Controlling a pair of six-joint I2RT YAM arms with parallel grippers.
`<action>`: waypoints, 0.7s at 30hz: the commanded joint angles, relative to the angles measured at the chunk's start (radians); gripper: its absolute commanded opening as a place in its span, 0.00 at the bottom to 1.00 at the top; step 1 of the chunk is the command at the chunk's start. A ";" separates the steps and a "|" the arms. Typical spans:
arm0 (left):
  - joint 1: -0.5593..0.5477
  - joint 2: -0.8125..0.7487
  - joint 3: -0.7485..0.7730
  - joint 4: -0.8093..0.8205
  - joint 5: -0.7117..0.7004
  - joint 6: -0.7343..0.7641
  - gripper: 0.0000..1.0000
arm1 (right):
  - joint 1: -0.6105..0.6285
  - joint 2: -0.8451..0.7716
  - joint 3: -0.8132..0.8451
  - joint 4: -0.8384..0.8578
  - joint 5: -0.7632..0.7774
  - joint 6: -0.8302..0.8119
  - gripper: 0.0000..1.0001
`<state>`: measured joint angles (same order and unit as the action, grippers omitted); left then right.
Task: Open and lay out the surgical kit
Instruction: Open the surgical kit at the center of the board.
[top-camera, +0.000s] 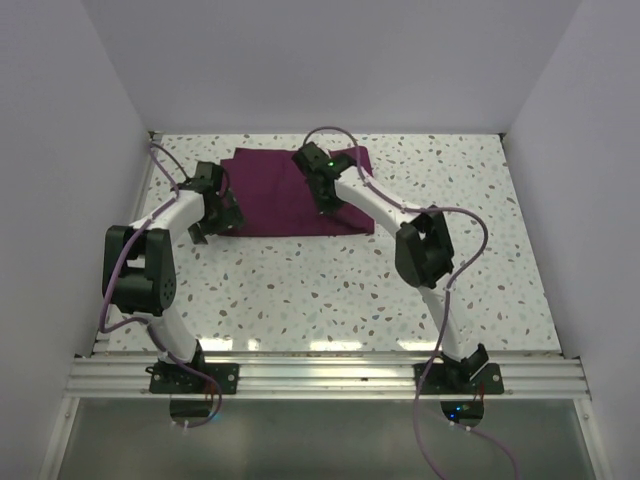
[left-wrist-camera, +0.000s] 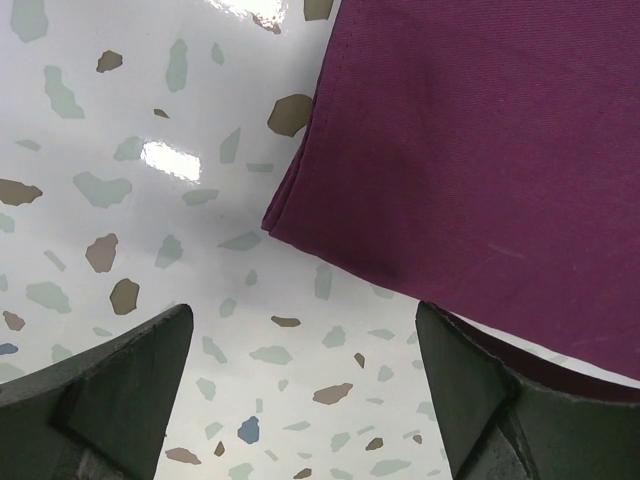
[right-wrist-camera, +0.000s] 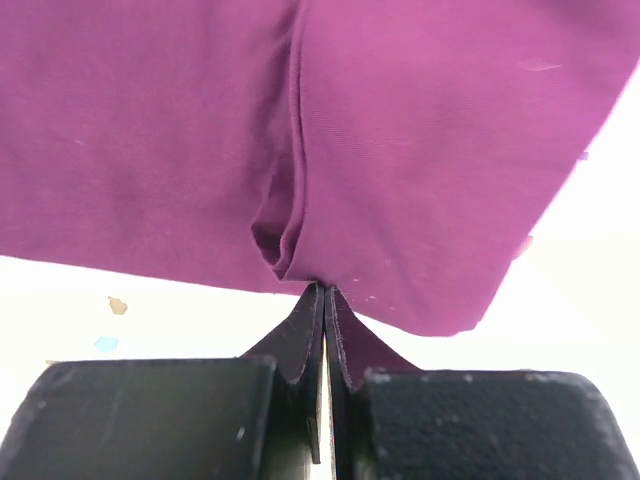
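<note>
- Table (top-camera: 300, 290): speckled white, bearing wrap at far middle, within reach of both arms.
- Wrap (top-camera: 270, 195): maroon cloth, lying flat as a folded rectangle. Far right end juts a little past the rest.
- Progress, by judgement: early. Opening barely begun, no flap thrown back, nothing laid out.
- Left to do, judging from this: spread the flaps, bare the contents, set each piece out apart.
- Contents of wrap: hidden. No tray, no tools in any view, so cannot tell how they lie inside, nor that they are there at all.
- Right gripper (right-wrist-camera: 322, 295): clenched on a fold (right-wrist-camera: 285, 240) of wrap at its near edge, cloth bunched into a short ridge just above the fingertips. From above, sits over the right half of wrap.
- Left gripper (left-wrist-camera: 303, 335): released, fingers spread wide, grasping nothing. Hangs low over bare table just beside wrap's near-left corner (left-wrist-camera: 275, 222), with layered cloth edges showing there. Right finger close to the near edge of cloth; touching or not, cannot tell.
- Likely reading: right side starting the first pull, left side placed to take or pin the corner.
</note>
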<state>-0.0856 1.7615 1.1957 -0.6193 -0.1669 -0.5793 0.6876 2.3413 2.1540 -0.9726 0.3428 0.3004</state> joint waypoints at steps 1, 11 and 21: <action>0.004 -0.007 0.025 0.007 0.007 0.013 0.96 | -0.036 -0.151 0.030 0.002 0.052 -0.023 0.00; 0.003 -0.016 0.048 -0.022 0.012 0.010 0.97 | -0.209 -0.255 -0.144 -0.001 0.138 0.109 0.00; -0.003 -0.010 0.065 -0.037 0.007 0.021 0.96 | -0.464 -0.557 -0.745 0.052 0.200 0.431 0.00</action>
<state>-0.0860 1.7615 1.2251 -0.6395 -0.1627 -0.5793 0.2436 1.8732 1.4689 -0.9302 0.5106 0.6109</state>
